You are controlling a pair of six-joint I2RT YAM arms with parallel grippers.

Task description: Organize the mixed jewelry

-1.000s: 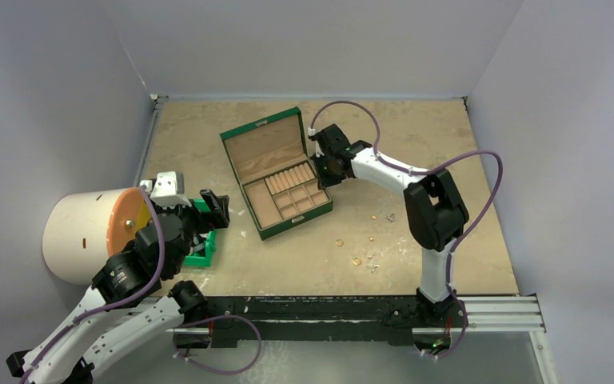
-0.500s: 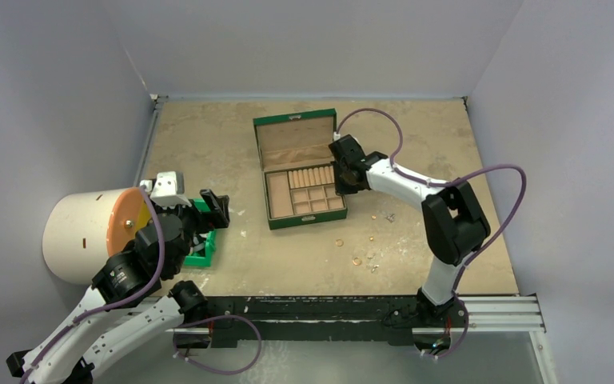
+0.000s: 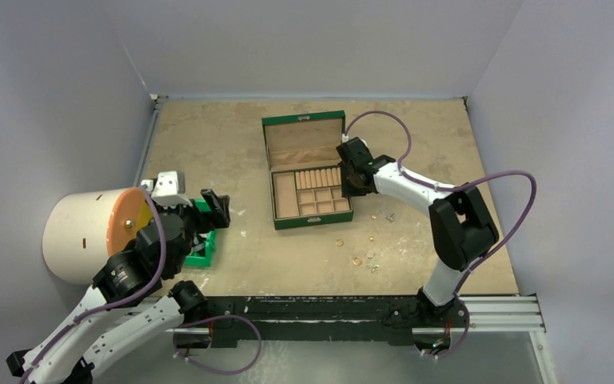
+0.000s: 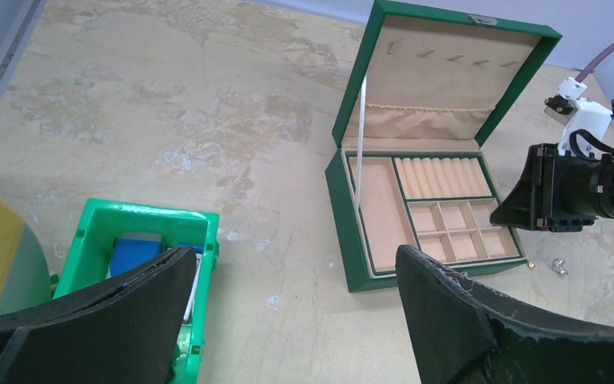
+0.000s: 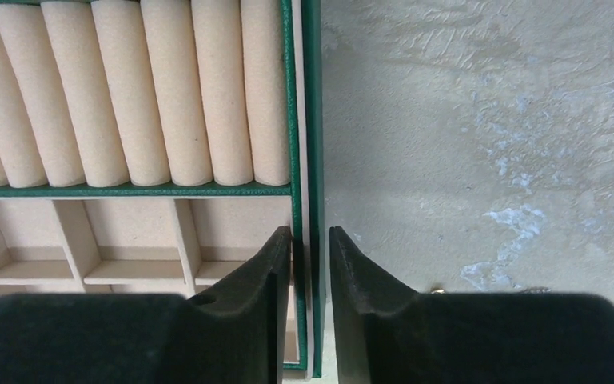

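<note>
The mixed jewelry lies loose on the table right of the box: a gold ring [image 3: 340, 242], another ring [image 3: 356, 261] and small silver pieces [image 3: 389, 217]. A silver piece [image 4: 558, 267] also shows in the left wrist view. The open green box [image 3: 313, 222] has tan cushion rolls and small compartments. My right gripper [image 3: 350, 182] is opening around the box's right wall [image 5: 312, 160], one finger inside and one outside [image 5: 310, 232]. My left gripper [image 3: 210, 213] is open and empty [image 4: 296, 264], above the table between the bin and the box [image 4: 337, 208].
A small green plastic bin [image 3: 200, 254] with blue and dark items sits at the near left, under my left fingers [image 4: 144, 220]. A white cylinder with an orange face [image 3: 80, 236] stands at the far left. Grey walls enclose the table.
My right gripper has dragged the green box to the right and turned it square to the table edge. The left arm has not moved.
</note>
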